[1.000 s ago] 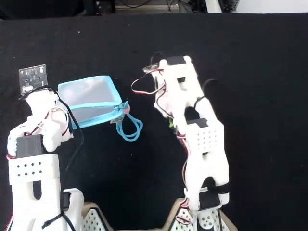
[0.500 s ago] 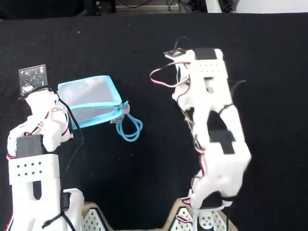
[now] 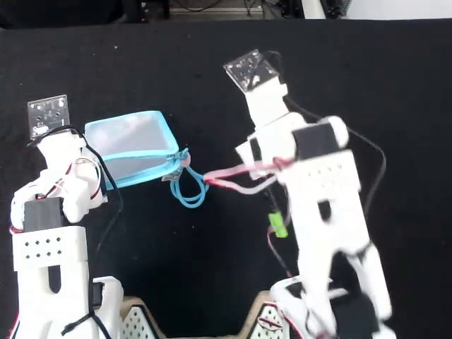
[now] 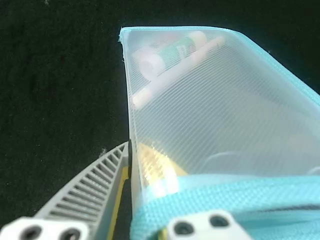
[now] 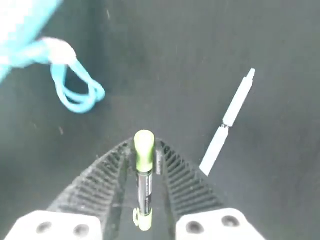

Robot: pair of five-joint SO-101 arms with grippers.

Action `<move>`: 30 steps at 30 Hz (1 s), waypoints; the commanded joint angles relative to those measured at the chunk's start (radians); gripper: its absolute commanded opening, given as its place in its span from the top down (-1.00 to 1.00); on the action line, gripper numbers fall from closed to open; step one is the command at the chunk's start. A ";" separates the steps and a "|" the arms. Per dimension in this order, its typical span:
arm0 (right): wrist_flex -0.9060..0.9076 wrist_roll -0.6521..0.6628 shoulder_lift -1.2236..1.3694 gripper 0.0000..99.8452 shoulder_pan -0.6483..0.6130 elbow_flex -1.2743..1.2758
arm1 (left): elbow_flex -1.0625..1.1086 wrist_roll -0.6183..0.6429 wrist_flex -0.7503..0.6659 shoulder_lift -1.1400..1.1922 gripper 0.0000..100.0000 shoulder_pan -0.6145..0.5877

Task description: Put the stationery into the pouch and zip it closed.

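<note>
With my right jaws closed on the marker [image 5: 144, 172], held along their axis, the pouch [image 3: 131, 147] lies well off to their left, pinched at its edge by my left jaws.

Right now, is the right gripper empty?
No, the right gripper is shut on a green-capped pen standing between its jaws.

Left arm [image 3: 65, 189], right arm [image 3: 321, 185]: jaws clamped.
</note>
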 commanded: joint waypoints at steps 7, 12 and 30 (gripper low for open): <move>-0.143 -0.140 -0.277 0.98 -0.176 0.051 | 0.008 0.006 -0.006 0.000 0.93 -0.002; -0.189 -0.180 -0.383 0.98 -0.261 0.054 | 0.008 0.006 -0.006 0.000 0.93 -0.002; -0.717 -0.213 -0.768 0.98 -0.410 0.432 | 0.008 0.006 -0.006 0.000 0.93 -0.002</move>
